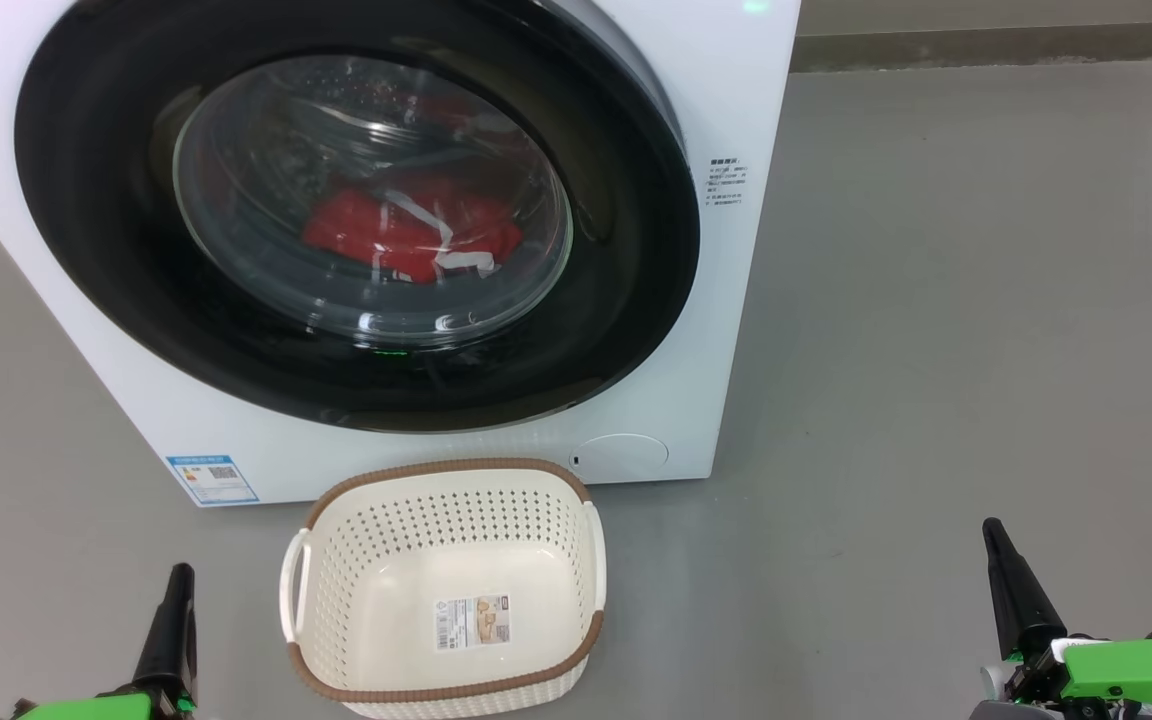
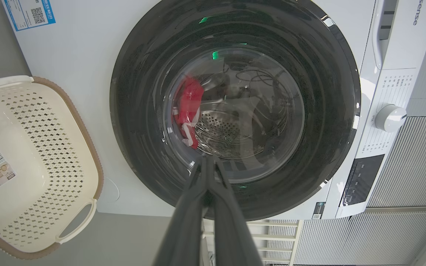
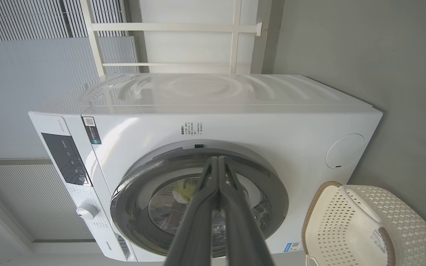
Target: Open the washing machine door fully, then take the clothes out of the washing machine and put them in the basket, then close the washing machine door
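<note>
The left end effector point(image 1: 180, 574) and right end effector point(image 1: 992, 530) are pinched closed and empty. Beyond them the washing machine door point(image 1: 86, 210) is shut, with the red clothes point(image 1: 376, 232) behind its glass. The basket point(image 1: 446, 467) sits between them, seemingly placed to receive laundry.

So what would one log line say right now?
washing machine door: not swung open | clothes: inside, behind glass | basket: no clothes yet | left gripper: shut, empty | right gripper: shut, empty
</note>
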Controlling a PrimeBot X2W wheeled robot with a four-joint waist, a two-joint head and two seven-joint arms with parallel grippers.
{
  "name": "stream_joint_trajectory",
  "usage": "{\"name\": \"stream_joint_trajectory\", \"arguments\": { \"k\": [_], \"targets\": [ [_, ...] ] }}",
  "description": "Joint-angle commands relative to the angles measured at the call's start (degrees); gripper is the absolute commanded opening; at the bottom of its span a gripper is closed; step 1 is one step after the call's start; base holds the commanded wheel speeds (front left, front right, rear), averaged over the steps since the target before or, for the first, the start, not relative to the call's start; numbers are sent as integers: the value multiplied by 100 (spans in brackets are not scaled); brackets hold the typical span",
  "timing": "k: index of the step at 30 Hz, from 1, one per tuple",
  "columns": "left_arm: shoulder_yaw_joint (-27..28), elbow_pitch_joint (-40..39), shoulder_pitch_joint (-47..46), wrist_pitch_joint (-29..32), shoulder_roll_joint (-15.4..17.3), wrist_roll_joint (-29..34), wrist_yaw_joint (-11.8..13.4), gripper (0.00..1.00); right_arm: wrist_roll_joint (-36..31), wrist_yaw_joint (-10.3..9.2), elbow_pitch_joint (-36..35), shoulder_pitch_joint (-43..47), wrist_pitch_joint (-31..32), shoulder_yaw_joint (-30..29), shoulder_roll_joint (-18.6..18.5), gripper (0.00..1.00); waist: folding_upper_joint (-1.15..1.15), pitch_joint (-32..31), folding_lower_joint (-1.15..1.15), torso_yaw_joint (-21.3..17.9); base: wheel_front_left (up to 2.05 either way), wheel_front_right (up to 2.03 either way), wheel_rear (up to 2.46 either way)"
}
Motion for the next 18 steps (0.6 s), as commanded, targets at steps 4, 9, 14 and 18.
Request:
{"name": "stream_joint_trajectory", "arguments": {
  "k": [4,9,14,18],
  "targets": [
    [182,-110,-224,24,92,23,-62,0,-65,9,-142,-260,43,135,-23,0,0,0,0,0,0,0,0],
    [182,-110,-224,24,92,22,-62,0,-65,9,-142,-260,43,135,-23,0,0,0,0,0,0,0,0],
    [182,-110,-224,24,92,22,-62,0,-65,9,-142,-260,43,135,-23,0,0,0,0,0,0,0,0],
    [182,-110,-224,24,92,22,-62,0,-65,9,-142,-260,43,135,-23,0,0,0,0,0,0,0,0]
  ]
}}
